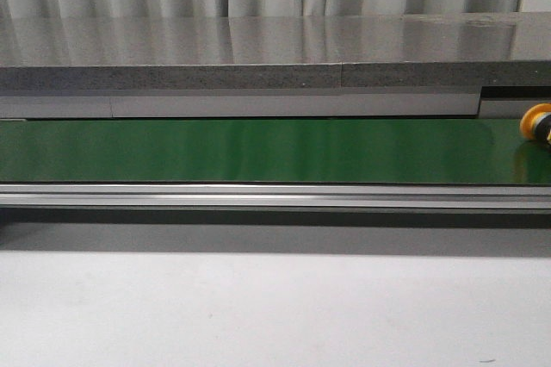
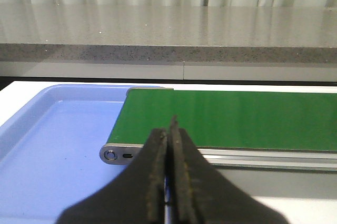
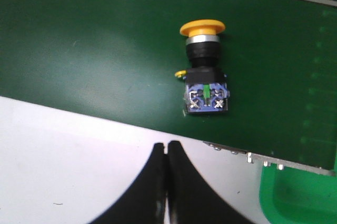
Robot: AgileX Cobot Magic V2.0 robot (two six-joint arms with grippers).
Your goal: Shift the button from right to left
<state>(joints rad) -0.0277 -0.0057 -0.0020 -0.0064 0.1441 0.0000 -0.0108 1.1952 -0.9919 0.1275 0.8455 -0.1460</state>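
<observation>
The button (image 3: 204,69) lies on its side on the green belt (image 3: 95,50), yellow cap away from my right gripper (image 3: 167,148), black body and blue terminal end nearer to it. The right gripper is shut and empty, over the white table just short of the belt's edge. In the front view only the button's yellow cap (image 1: 540,121) and part of its black body show at the far right edge of the belt (image 1: 258,150). My left gripper (image 2: 169,129) is shut and empty, near the belt's left end (image 2: 237,116). Neither gripper shows in the front view.
A light blue tray (image 2: 47,140) lies under and beside the belt's left end. A green bin (image 3: 300,197) sits by the belt near the right gripper. A grey stone counter (image 1: 258,52) runs behind the belt. The white table (image 1: 258,307) lies in front.
</observation>
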